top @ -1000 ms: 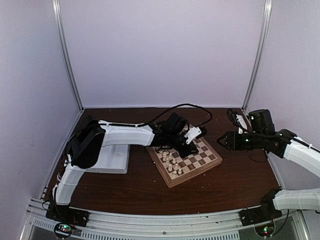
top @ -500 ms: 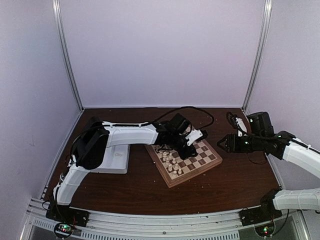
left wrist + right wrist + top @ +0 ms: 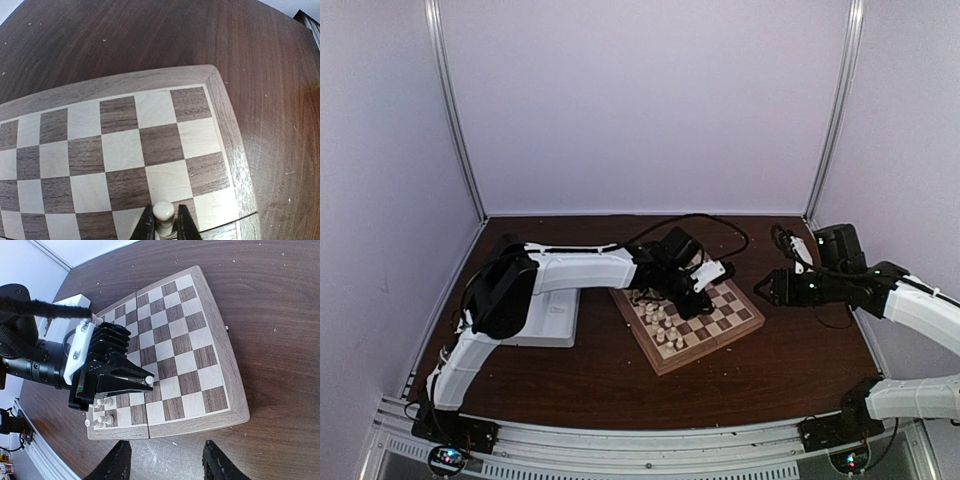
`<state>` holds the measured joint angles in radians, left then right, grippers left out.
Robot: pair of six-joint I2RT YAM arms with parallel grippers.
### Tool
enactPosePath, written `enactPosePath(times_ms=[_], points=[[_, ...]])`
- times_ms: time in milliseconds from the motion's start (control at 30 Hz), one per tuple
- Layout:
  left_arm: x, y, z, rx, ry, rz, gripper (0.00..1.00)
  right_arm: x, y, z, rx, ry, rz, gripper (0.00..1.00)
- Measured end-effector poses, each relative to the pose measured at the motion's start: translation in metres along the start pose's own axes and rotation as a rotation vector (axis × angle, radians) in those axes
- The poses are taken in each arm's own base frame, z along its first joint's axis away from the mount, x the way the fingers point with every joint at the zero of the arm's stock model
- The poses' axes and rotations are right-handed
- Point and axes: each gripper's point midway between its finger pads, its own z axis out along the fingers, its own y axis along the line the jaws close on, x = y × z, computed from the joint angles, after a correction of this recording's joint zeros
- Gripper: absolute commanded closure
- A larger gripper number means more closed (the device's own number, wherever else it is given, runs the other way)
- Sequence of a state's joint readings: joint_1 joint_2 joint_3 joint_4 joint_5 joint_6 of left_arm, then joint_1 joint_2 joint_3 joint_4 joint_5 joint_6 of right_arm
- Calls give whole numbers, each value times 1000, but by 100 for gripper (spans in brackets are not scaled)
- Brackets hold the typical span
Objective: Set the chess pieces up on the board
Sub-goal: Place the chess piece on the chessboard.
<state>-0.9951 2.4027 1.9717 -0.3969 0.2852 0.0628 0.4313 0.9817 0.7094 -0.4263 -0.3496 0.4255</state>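
Note:
The board [image 3: 730,318] lies angled in the middle of the table. Several cream-white chess pieces [image 3: 662,325] stand along its left side, and they show at the lower left corner [image 3: 100,417] in the right wrist view. My left gripper [image 3: 698,300] hangs over the board [image 3: 200,320], shut on one cream-white piece [image 3: 163,211] with a round head. In the left wrist view the squares ahead of it [image 3: 120,150] carry no pieces. My right gripper [image 3: 167,465] stands open and empty over the table, just off the board's edge [image 3: 765,287].
A white tray [image 3: 545,315] sits left of the board under the left arm, and its corner [image 3: 70,305] shows in the right wrist view. A black cable [image 3: 720,222] loops behind the board. Purple walls close in the table.
The left gripper with its white piece has shifted slightly over the board. The right gripper has barely moved. Both keep the same opening.

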Motion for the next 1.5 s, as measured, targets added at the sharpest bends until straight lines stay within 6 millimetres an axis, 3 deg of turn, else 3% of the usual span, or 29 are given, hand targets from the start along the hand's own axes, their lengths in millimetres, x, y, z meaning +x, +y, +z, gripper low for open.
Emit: enactPosePath(times_ms=[600, 1267, 1500], points=[[9, -1, 2, 4, 29, 2, 67, 3, -2, 4, 7, 17, 4, 49], [20, 1, 2, -12, 78, 15, 65, 5, -4, 7, 12, 29, 3, 50], [14, 5, -1, -30, 74, 32, 55, 6, -5, 9, 14, 36, 1, 49]])
